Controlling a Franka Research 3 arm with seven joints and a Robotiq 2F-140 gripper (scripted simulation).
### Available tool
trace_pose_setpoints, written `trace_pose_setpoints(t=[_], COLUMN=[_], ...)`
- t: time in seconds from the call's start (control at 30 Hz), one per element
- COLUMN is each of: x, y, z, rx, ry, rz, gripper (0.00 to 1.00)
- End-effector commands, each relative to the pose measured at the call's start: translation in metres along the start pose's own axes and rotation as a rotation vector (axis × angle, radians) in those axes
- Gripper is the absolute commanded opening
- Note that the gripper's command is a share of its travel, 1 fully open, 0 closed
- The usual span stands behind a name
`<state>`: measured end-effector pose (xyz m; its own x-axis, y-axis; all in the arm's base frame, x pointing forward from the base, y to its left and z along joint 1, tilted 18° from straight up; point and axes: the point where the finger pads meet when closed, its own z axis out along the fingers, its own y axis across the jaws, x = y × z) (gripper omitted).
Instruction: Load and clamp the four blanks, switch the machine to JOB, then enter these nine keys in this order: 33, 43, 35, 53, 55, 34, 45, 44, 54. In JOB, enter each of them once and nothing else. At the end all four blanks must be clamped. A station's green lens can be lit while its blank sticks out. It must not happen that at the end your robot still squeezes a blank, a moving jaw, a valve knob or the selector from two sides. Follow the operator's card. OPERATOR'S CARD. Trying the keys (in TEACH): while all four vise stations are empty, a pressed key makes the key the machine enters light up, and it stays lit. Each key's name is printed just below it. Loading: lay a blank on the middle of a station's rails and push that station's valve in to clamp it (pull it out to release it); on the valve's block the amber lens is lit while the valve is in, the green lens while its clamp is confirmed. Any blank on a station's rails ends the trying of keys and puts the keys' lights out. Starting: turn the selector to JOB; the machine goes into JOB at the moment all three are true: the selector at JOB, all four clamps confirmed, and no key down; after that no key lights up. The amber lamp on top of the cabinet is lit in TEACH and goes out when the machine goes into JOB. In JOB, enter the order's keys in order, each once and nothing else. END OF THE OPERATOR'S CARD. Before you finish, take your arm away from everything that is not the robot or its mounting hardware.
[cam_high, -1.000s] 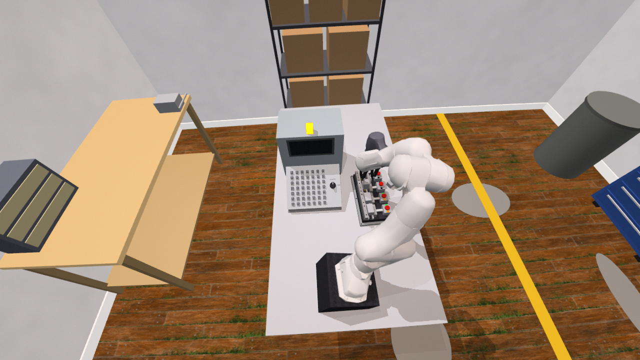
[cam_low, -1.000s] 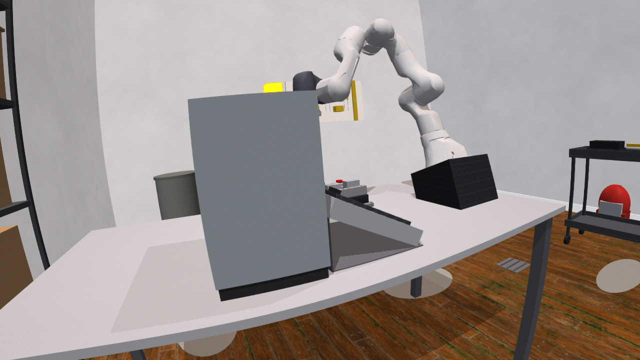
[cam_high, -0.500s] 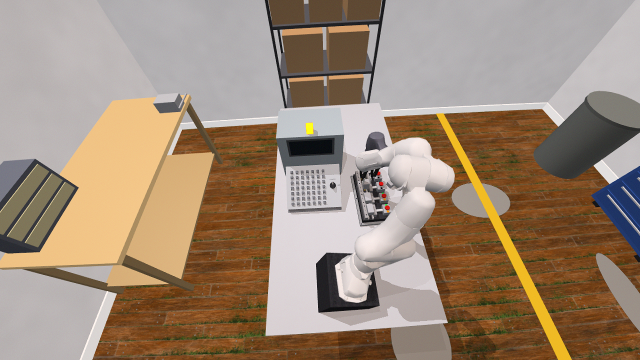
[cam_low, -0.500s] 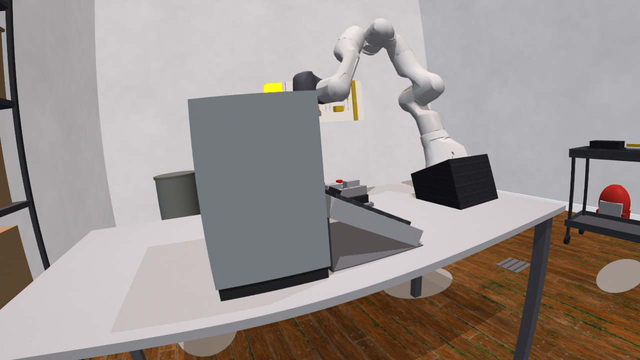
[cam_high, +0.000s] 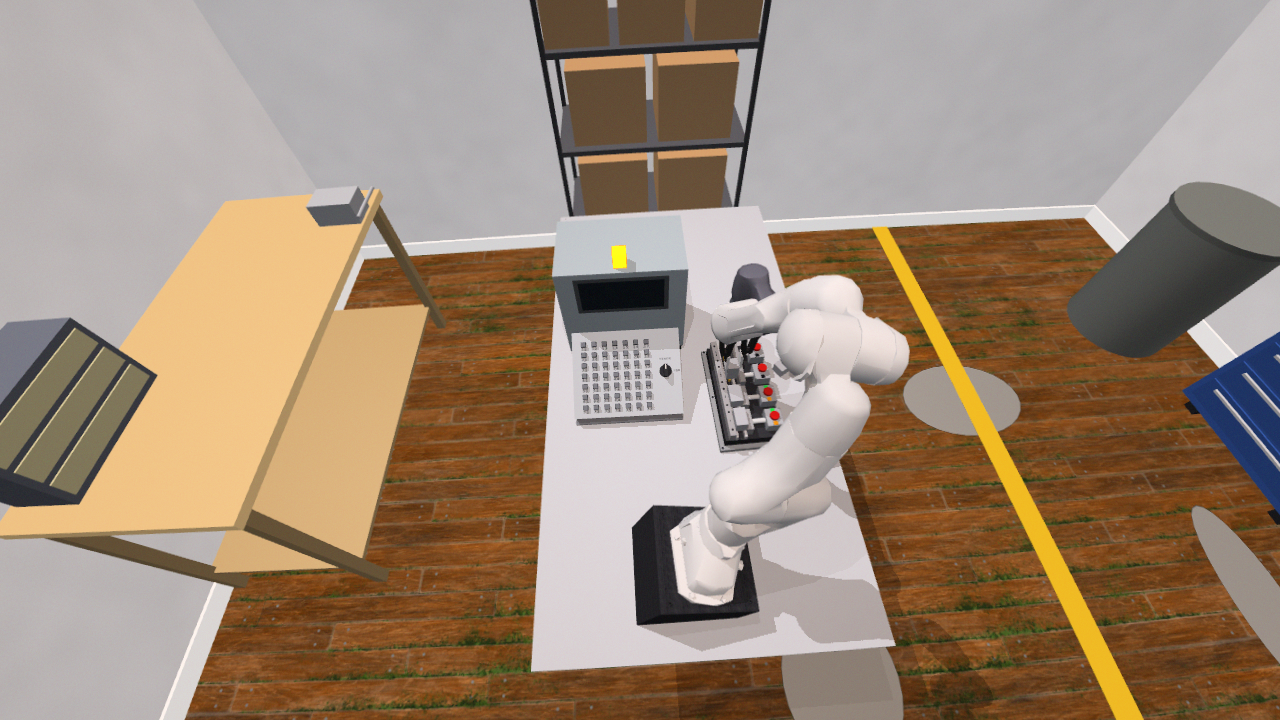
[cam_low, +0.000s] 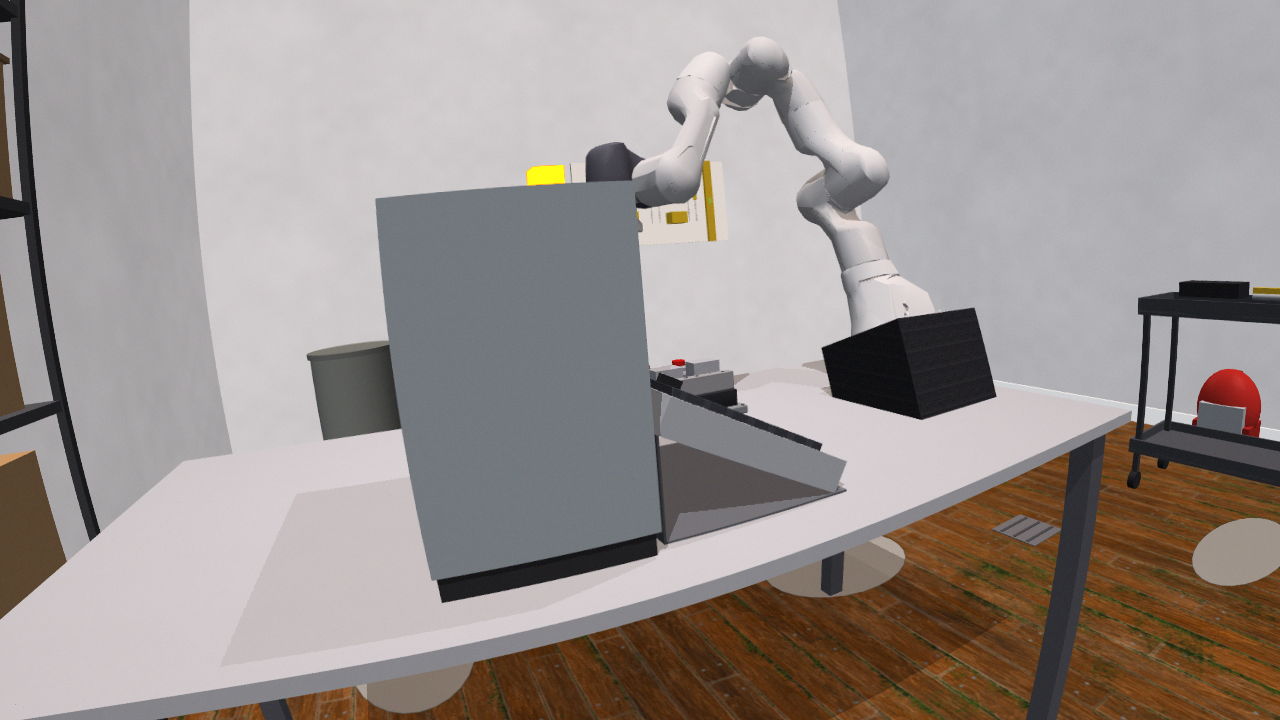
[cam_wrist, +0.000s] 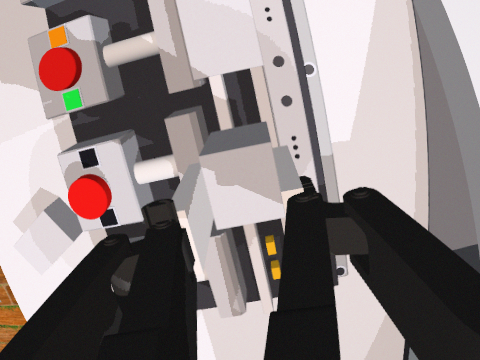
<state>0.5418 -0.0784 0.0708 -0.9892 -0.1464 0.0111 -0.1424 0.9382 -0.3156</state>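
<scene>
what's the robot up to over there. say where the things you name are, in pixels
The gripper (cam_high: 740, 347) (cam_wrist: 243, 179) is closed on a blank (cam_wrist: 240, 192) at the far vise station. That station's valve (cam_wrist: 90, 196) has both lenses dark, so it isn't clamped yet. The next valve (cam_wrist: 60, 68) shows amber and green. The amber lamp (cam_high: 619, 257) (cam_low: 546, 174) is lit, so the machine is in TEACH, not JOB.

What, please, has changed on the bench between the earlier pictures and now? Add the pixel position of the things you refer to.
Nothing visibly changed: in the top and exterior views the arm (cam_high: 827, 416) (cam_low: 760, 67) and gripper (cam_high: 741, 347) (cam_low: 613, 163) (cam_wrist: 243, 179) stand where they did, and the amber lamp (cam_high: 619, 257) (cam_low: 546, 175) stayed lit. The gripper is shut on a blank (cam_wrist: 242, 192); no earlier wrist picture shows when it took hold.
</scene>
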Motion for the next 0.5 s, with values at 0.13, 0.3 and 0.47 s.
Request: trace_pose_setpoints(t=[0.13,0.3,0.47], x=[-0.0013,-0.0013,-0.0013], y=[-0.001,-0.0011,-0.0012], z=[0.001,0.0029,0.0055], rx=[0.001,0.001,0.001], ry=[-0.005,-0.005,-0.005], rz=[-0.004,-0.006,-0.007], gripper=[0.0,0.0,0.0])
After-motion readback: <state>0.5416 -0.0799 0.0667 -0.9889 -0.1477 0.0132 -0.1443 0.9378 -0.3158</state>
